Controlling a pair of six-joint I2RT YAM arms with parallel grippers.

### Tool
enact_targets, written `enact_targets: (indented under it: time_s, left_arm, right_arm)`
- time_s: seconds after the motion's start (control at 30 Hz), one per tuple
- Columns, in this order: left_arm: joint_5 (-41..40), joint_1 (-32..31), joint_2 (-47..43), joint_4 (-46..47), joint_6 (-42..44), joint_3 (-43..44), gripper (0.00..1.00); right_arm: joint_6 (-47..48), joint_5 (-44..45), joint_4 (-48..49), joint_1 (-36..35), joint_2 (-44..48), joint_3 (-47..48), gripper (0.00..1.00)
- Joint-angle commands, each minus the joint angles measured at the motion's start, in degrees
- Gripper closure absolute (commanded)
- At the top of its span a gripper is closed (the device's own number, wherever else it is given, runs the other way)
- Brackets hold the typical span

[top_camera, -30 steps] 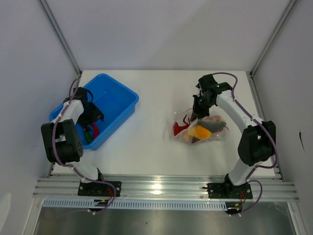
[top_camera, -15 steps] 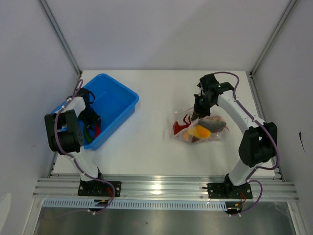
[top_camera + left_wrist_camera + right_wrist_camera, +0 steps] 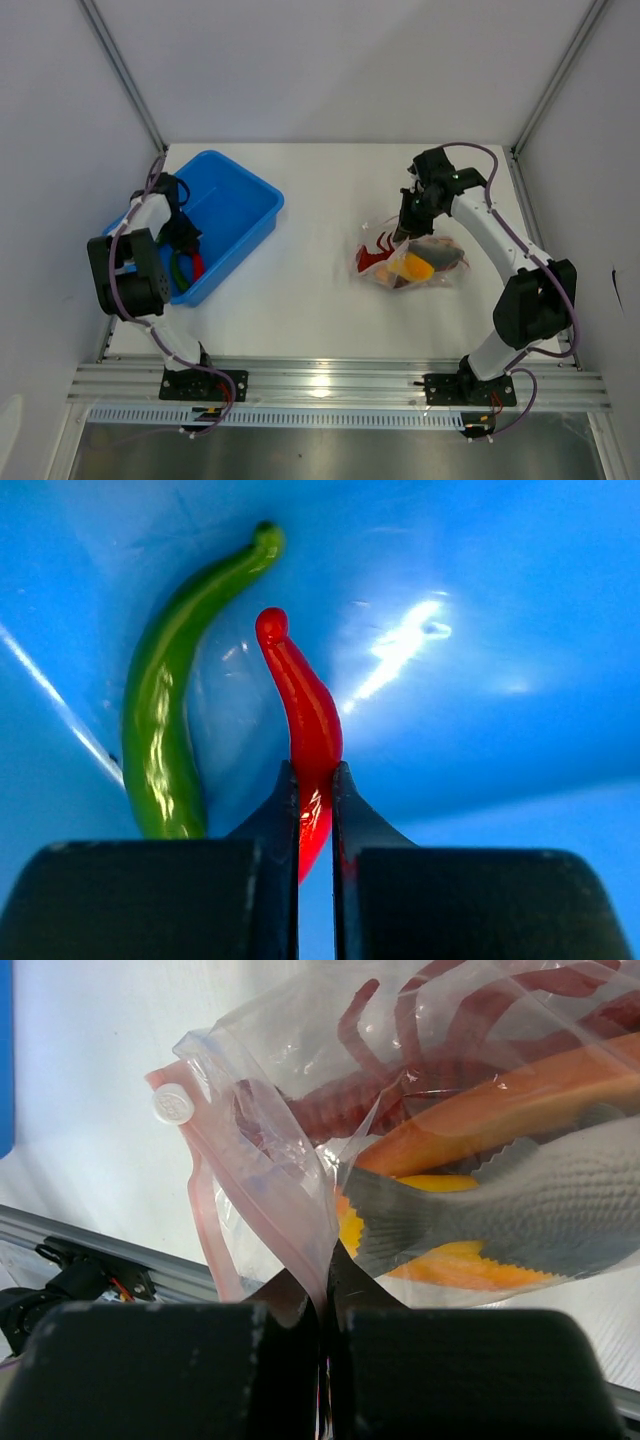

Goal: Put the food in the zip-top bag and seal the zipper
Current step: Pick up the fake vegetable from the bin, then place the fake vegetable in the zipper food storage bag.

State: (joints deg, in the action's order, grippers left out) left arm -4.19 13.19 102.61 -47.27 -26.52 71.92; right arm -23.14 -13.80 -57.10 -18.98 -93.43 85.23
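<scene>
- Zip-top bag (image 3: 425,272) lies on the white worktop (image 3: 310,200) toward 3 o'clock in the top view. It is well apart from the blue bin (image 3: 240,200) at 9 o'clock.
- Only the right wrist view shows the hold. The right gripper (image 3: 325,1280) is clamped on the pink zipper strip at the bag's mouth. A small white round tab (image 3: 173,1105) sits at the zipper's end.
- That view also shows what the bag holds: a grey fish (image 3: 530,1200), an orange piece (image 3: 500,1100) above it, a yellow piece (image 3: 445,1182) between them, and dark red pieces (image 3: 440,1010) toward 12 o'clock.
- The left wrist view shows inside the bin. The left gripper (image 3: 313,780) is closed on the lower end of a red chilli (image 3: 305,705), whose tip points to 12 o'clock.
- A long, curved green vegetable (image 3: 165,720) lies just beside the chilli at 9 o'clock, outside the jaws.
- From above, the left gripper is down in the bin's near-left part, and the two foods show only as small red and green streaks.
- The bag's film is crinkly and glossy, bulging over its contents.
</scene>
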Motion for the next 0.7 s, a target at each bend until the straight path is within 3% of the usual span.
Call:
enact_targets:
  time_s: [0.0, 0.4, 0.5, 0.67]
  left_arm:
    - [4.3, 0.6, -9.1, -1.1, -1.9, 5.9, 0.99]
    - [17.2, -4.9, -27.5, 9.2, -9.4, 7.0, 0.99]
    - [23.2, -8.3, -30.1, 13.5, -13.2, 4.6, 0.99]
    - [27.1, -18.0, -31.7, 17.4, -15.3, 9.0, 0.99]
  right_arm:
    - [-1.6, 0.4, 0.1, 0.3, 2.6, 2.9, 1.00]
    - [-7.4, -5.3, 0.1, 0.3, 1.1, 6.6, 1.00]
    - [-9.6, -8.7, 0.6, 0.2, 0.4, 7.7, 1.00]
    - [-12.9, -13.7, 1.2, 0.1, -0.3, 8.0, 1.00]
